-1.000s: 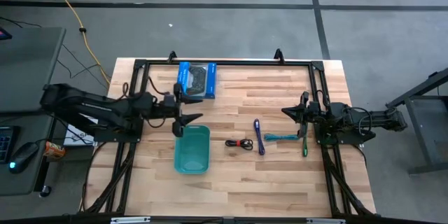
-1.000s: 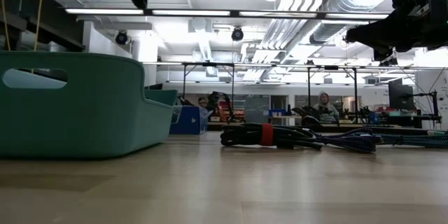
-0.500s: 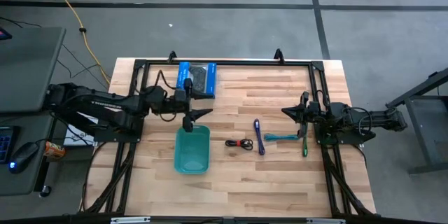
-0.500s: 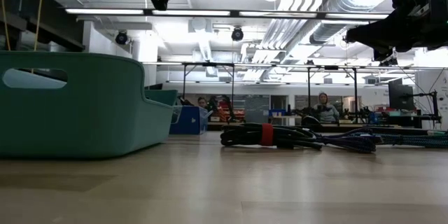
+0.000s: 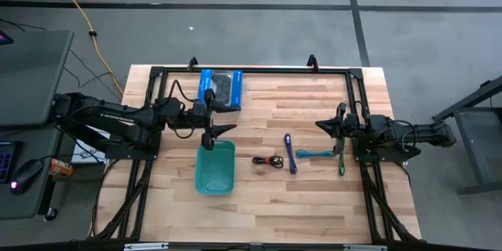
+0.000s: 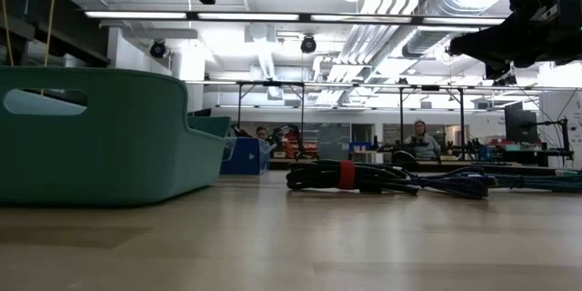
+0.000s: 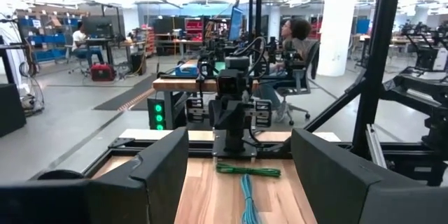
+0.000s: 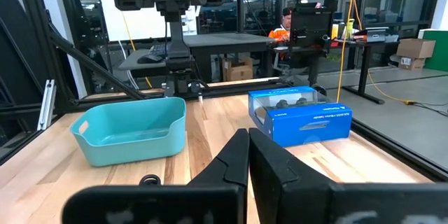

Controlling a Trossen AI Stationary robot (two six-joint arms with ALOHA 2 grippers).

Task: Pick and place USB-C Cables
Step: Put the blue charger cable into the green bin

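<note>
The USB-C cables lie in a row on the wooden table: a black one with a red tie (image 5: 268, 160) (image 6: 350, 175), a purple one (image 5: 290, 153), a blue-teal one (image 5: 315, 154) (image 7: 246, 199) and a green one (image 5: 342, 161) (image 7: 248, 171). My left gripper (image 5: 222, 118) (image 7: 240, 182) hovers open and level above the far end of the teal bin (image 5: 216, 167), well to the left of the cables, touching nothing. My right gripper (image 5: 319, 125) (image 8: 248, 150) waits shut and level above the table at the right, just beyond the blue-teal and green cables.
A blue box picturing a game controller (image 5: 220, 89) (image 8: 301, 115) lies near the far edge, just beyond my left gripper. A black frame (image 5: 251, 69) runs around the table. Bare wood lies between the bin and the cables and along the near edge.
My left gripper has gone a little toward the table's right edge, coming over the bin's far end, and has stayed open. The cables, the bin and the box have not moved.
</note>
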